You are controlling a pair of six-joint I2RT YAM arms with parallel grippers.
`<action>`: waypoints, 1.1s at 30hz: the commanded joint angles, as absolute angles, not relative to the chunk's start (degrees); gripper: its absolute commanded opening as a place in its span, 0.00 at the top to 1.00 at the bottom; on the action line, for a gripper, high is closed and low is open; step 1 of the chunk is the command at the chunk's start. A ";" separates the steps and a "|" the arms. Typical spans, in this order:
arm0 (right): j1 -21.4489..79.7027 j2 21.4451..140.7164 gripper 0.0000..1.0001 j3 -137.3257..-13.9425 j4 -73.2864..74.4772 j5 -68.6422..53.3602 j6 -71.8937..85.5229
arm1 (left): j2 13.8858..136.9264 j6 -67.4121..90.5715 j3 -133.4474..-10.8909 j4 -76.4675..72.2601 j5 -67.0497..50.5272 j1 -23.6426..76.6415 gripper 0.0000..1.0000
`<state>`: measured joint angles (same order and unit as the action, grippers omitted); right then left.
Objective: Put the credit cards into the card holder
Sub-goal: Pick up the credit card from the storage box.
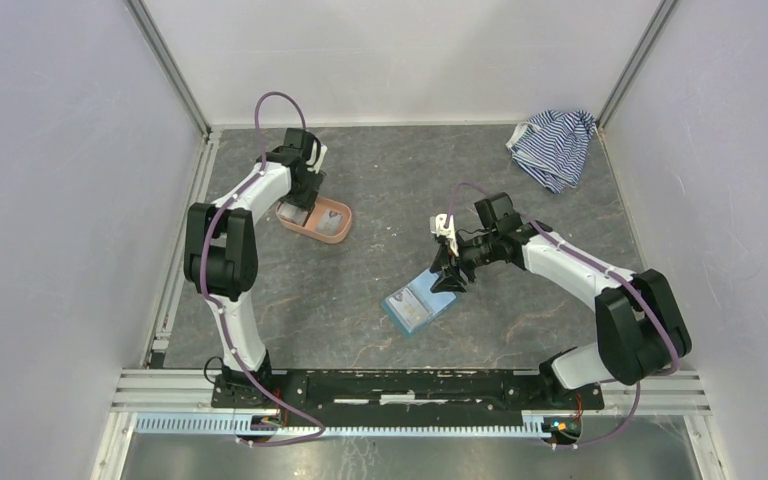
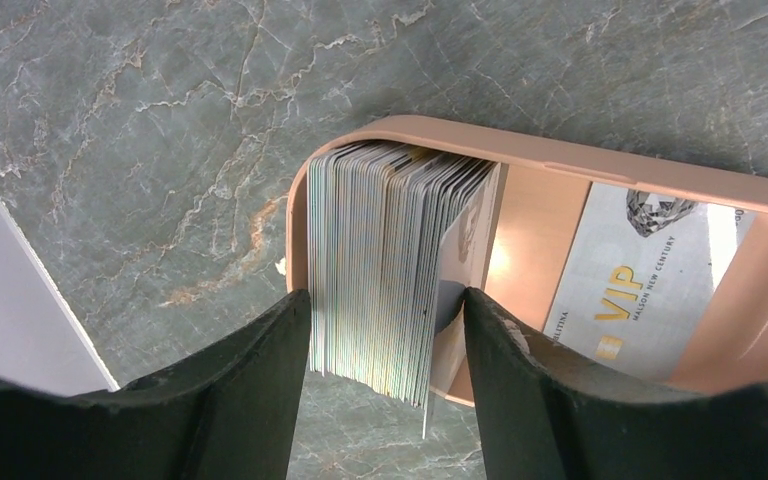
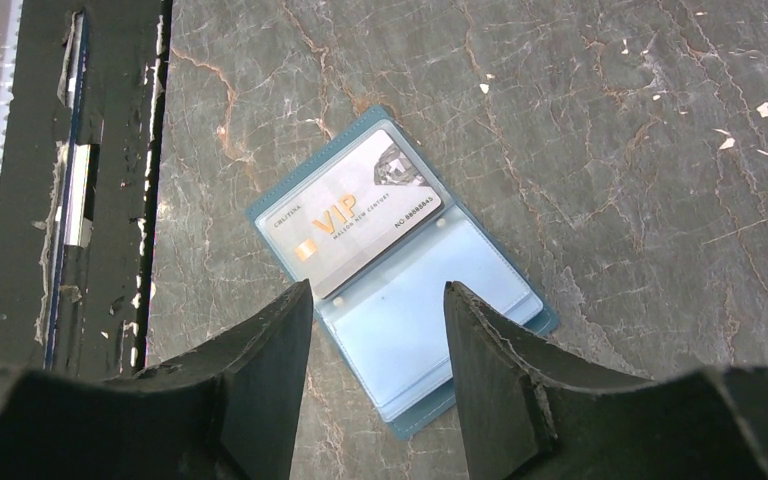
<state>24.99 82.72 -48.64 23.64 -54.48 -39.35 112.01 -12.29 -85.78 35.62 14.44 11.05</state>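
Credit cards (image 2: pixel 380 230): thick stack on edge at 1 end of the salmon tray (image 2: pixel 560 160), toward the table's (image 1: pixel 390 180) far-left corner. 1 loose card (image 2: pixel 630 290) lies flat beside it. Judged light, stiff, glossy and liable to fan or slip, so best pinched across the broad faces, few at a time. The left gripper (image 2: pixel 385 295) straddles the stack; whether it clamps, I cannot tell. Card holder (image 3: pixel 430 340): soft, lying open mid-table toward the near edge, with 1 pocketed card (image 3: pixel 355 215). The right gripper (image 3: pixel 378 287) hovers above it, parted and empty. Legible: "VIP", "MAISON NEW CENTURY"; the number is too small to read.
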 commanded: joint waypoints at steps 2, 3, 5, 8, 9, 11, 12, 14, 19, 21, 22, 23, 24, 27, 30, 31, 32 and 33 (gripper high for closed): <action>24.88 83.30 0.43 -51.02 24.06 -56.51 -40.69 | 108.95 -11.45 -88.42 36.72 14.78 10.79 0.36; 24.95 83.32 0.43 -51.06 24.08 -56.59 -40.77 | 108.78 -11.43 -88.46 36.83 14.86 10.80 0.36; 24.96 83.39 0.43 -51.15 24.17 -56.60 -40.78 | 108.67 -11.34 -88.59 37.19 14.99 10.81 0.36; 24.88 83.26 0.43 -51.15 24.26 -56.69 -40.82 | 108.68 -11.06 -88.91 37.61 14.97 10.85 0.36; 24.90 83.22 0.43 -51.15 24.26 -56.69 -40.87 | 108.64 -11.02 -88.94 37.76 14.95 10.89 0.36; 25.01 83.24 0.43 -51.17 24.35 -56.69 -40.94 | 108.73 -10.81 -89.03 38.05 15.06 11.03 0.38; 24.97 83.30 0.43 -51.24 24.39 -56.75 -40.96 | 108.72 -10.66 -89.11 38.06 15.11 11.11 0.38; 24.91 83.24 0.43 -51.24 24.47 -56.78 -41.04 | 108.73 -10.44 -89.12 38.12 15.34 11.31 0.39; 24.99 83.40 0.43 -51.41 24.84 -57.03 -41.22 | 109.20 -9.94 -90.04 39.15 15.81 11.89 0.42; 25.03 83.69 0.43 -51.55 25.11 -57.13 -41.26 | 109.27 -9.78 -90.36 39.37 16.35 12.19 0.43; 24.98 83.75 0.43 -51.67 25.31 -57.17 -41.30 | 109.23 -9.66 -90.42 39.34 16.53 12.40 0.43; 24.98 83.86 0.43 -51.75 25.48 -57.26 -41.39 | 109.18 -9.54 -90.44 39.43 16.87 12.58 0.43; 24.97 83.93 0.43 -51.85 25.71 -57.30 -41.53 | 109.23 -9.56 -90.44 39.44 17.05 12.77 0.44; 25.03 83.99 0.43 -51.94 25.90 -57.41 -41.73 | 109.14 -9.39 -90.16 39.46 17.25 13.15 0.45; 25.00 83.94 0.43 -52.10 26.28 -57.47 -41.93 | 109.37 -9.23 -89.87 39.42 17.25 13.35 0.48; 24.97 83.94 0.43 -52.12 26.36 -57.48 -42.00 | 109.57 -9.24 -89.63 39.46 17.30 13.36 0.49; 24.98 83.95 0.43 -52.12 26.45 -57.48 -42.09 | 109.74 -9.19 -89.50 39.42 17.36 13.36 0.49; 24.97 83.85 0.43 -52.20 26.50 -57.48 -42.18 | 109.89 -9.15 -89.41 39.61 17.27 13.36 0.49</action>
